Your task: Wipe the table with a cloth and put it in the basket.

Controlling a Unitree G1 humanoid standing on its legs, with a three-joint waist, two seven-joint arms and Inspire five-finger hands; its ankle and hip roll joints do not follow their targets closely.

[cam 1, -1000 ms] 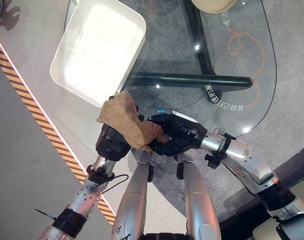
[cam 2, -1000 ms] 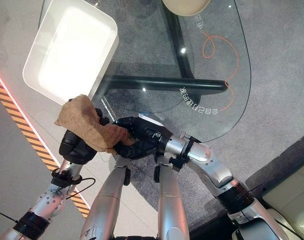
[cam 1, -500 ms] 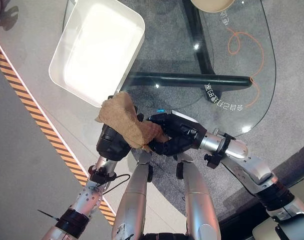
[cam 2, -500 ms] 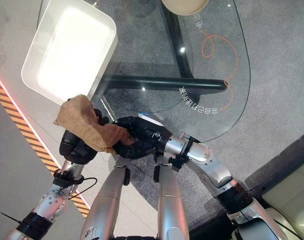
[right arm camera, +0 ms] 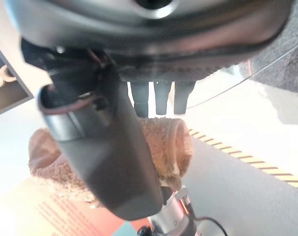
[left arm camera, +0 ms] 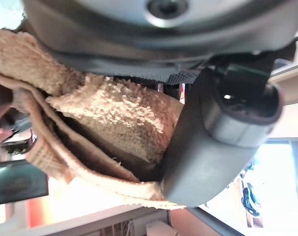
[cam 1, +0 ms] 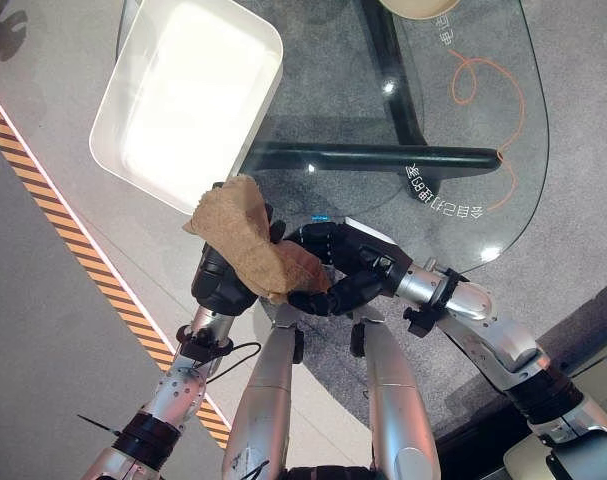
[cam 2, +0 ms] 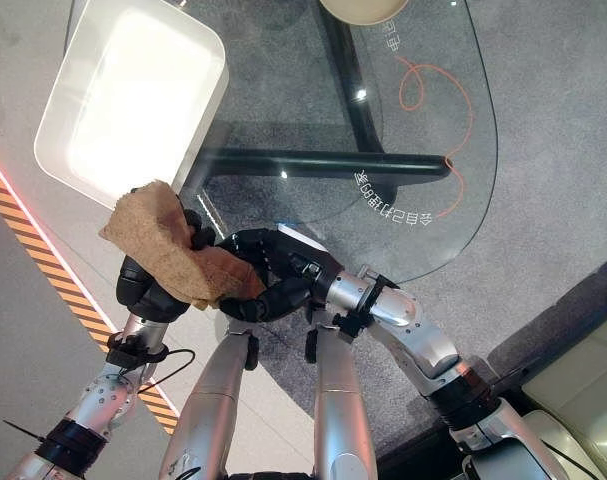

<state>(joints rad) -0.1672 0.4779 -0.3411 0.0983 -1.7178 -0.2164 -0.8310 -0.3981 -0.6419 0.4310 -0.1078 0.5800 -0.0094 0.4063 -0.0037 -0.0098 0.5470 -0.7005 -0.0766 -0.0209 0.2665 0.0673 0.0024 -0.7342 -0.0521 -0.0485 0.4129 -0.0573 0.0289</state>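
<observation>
My left hand [cam 1: 223, 278] is clamped on the tan cloth [cam 1: 245, 240], thumb pressing the fabric against the fingers. My right hand [cam 1: 345, 268] meets it from the right, fingers opening to let go of the cloth's right end. The cloth hangs bunched between both hands, off the near-left edge of the glass table [cam 1: 503, 150], its upper corner just near of the white basket [cam 1: 133, 75]. The basket sits at the table's far-left corner. A tan bowl [cam 1: 415, 8] rests at the far edge.
</observation>
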